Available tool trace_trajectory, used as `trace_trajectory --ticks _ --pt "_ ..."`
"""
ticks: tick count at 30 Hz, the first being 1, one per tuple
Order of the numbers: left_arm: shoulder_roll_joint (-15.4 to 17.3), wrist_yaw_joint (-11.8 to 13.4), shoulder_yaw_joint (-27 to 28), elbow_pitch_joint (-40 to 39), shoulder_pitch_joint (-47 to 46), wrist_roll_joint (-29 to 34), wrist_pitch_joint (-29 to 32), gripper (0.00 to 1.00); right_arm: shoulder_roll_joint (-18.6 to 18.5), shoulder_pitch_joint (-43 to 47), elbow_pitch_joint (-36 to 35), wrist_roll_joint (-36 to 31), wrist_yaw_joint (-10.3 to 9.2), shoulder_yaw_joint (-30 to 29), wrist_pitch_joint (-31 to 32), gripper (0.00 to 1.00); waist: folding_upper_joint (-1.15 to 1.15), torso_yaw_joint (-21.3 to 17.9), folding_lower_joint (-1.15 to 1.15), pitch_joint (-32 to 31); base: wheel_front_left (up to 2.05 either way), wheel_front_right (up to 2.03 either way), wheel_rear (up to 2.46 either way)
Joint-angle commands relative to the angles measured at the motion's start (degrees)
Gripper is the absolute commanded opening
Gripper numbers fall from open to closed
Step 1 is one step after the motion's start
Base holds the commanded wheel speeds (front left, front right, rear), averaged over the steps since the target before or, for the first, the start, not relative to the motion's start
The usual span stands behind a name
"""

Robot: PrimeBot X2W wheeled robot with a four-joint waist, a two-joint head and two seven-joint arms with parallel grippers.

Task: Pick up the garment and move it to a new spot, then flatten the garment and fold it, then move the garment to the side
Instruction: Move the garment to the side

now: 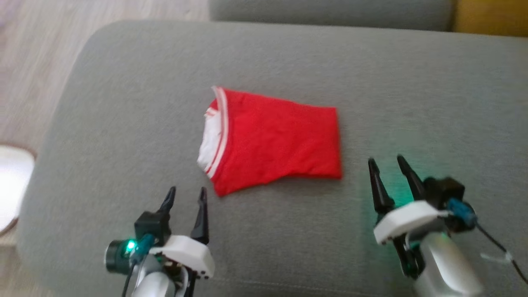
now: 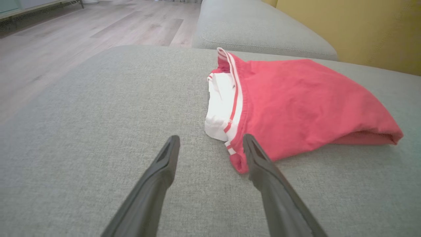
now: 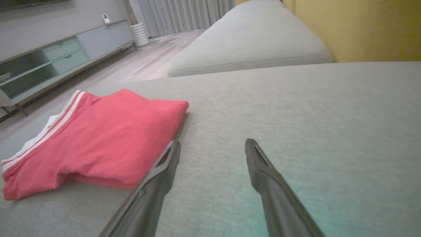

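The garment (image 1: 276, 140) is red with a white-striped waistband and white lining on its left side; it lies folded into a compact shape on the grey sofa cushion (image 1: 123, 103). My left gripper (image 1: 186, 194) stands open just in front of the garment's near left corner, nothing between its fingers. My right gripper (image 1: 385, 163) is open too, a little to the right of the garment's near right corner. The left wrist view has the garment (image 2: 296, 102) close ahead of the open left gripper (image 2: 210, 141). From the right wrist, the garment (image 3: 98, 138) lies left of the open right gripper (image 3: 212, 144).
The cushion's left edge drops to a wooden floor (image 1: 29, 62), where a round white object (image 1: 10, 185) sits. A second grey cushion (image 1: 330, 12) lies beyond, with a yellow back cushion behind. A low cabinet (image 3: 49, 59) stands across the room.
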Motion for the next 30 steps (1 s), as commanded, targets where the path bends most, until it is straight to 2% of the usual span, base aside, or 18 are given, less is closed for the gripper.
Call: trace_trajectory --ticks 1,8,14,15,16,17,20,23,30 --pt "0.4 0.2 0.7 -1.9 -2.8 -0.5 -0.7 1.00 0.1 -3.7 -0.7 0.8 0.37 2.1 -0.6 1.00 0.00 3.7 0.00 3.3 0.00 0.00 0.00" --pt "0.4 0.3 -1.9 -1.1 -4.3 -1.8 -0.7 1.00 0.1 -9.8 4.6 2.3 0.37 3.6 -0.6 1.00 0.00 8.6 0.00 6.4 0.00 0.00 0.00" --pt "0.4 0.6 -2.6 -1.5 -4.9 -2.4 -0.7 1.00 0.1 -13.0 11.3 2.1 0.37 3.6 0.6 0.98 0.00 10.4 0.00 7.4 0.00 0.00 0.00" --pt "0.4 0.7 -2.5 -1.5 -4.9 -2.6 -0.7 1.00 0.1 -13.4 12.5 1.9 0.37 4.0 0.9 0.78 0.00 10.4 0.00 7.5 0.00 0.00 0.00" --pt "0.4 0.7 -2.4 -1.5 -4.9 -2.6 -0.7 1.00 0.1 -13.6 13.3 2.3 0.37 4.6 1.0 0.14 0.00 10.4 0.00 7.5 0.00 0.00 0.00" --pt "0.4 0.8 -2.1 -1.6 -4.9 -2.6 -0.7 1.00 0.1 -13.7 13.9 3.0 0.37 5.4 0.9 0.00 0.00 10.0 0.00 7.5 0.00 0.00 0.00" --pt "0.4 0.9 -1.2 -1.5 -4.8 -2.2 -0.7 1.00 0.1 -14.2 14.4 4.9 0.37 7.1 0.4 0.00 0.00 7.9 0.00 7.1 0.00 0.00 0.00" --pt "0.4 0.6 -0.1 -1.5 -4.8 -1.3 -0.7 1.00 0.1 -14.5 14.0 6.6 0.37 8.0 -0.2 0.00 0.00 3.9 0.00 6.2 0.00 0.00 0.00" --pt "0.4 -0.8 2.7 -1.1 -6.7 1.6 -0.7 1.00 0.1 -14.6 10.8 9.4 0.37 11.5 -0.6 0.00 0.00 -11.0 0.00 5.9 0.00 0.00 0.00"
